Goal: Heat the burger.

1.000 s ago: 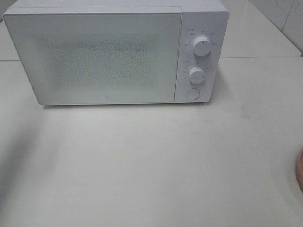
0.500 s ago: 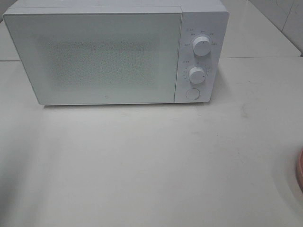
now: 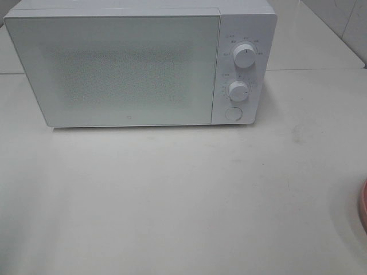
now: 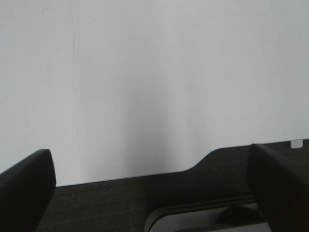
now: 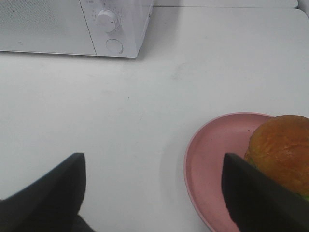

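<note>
- White microwave (image 3: 140,63) fills the upper part of the high view, door shut, standing on a pale tabletop (image 3: 183,195).
- On its control panel, at the upper right of centre, two round dials sit one above the other: the upper dial (image 3: 245,57) and the lower dial (image 3: 238,90). A round button (image 3: 233,113) sits just below them.
- A thin pink sliver of the plate (image 3: 363,206) shows at the right edge of the high view, well apart from the microwave. The burger cannot be seen in that view.
- In the right wrist view the pink plate (image 5: 212,154) lies at the lower right of the frame, with the burger (image 5: 282,152) resting on it, its golden-brown bun cut off by the right edge.
- A hint of green shows under the bun at the frame's lower right corner.
- The right gripper (image 5: 152,193) has its dark fingers spread wide and grips nothing; one finger (image 5: 256,198) crosses in front of the plate, near the burger.
- The microwave's lower dial and button also show at the upper left of that view.
- The left gripper (image 4: 154,193) is spread wide with nothing between its fingers, over the white table edge and a dark surface (image 4: 96,203).
</note>
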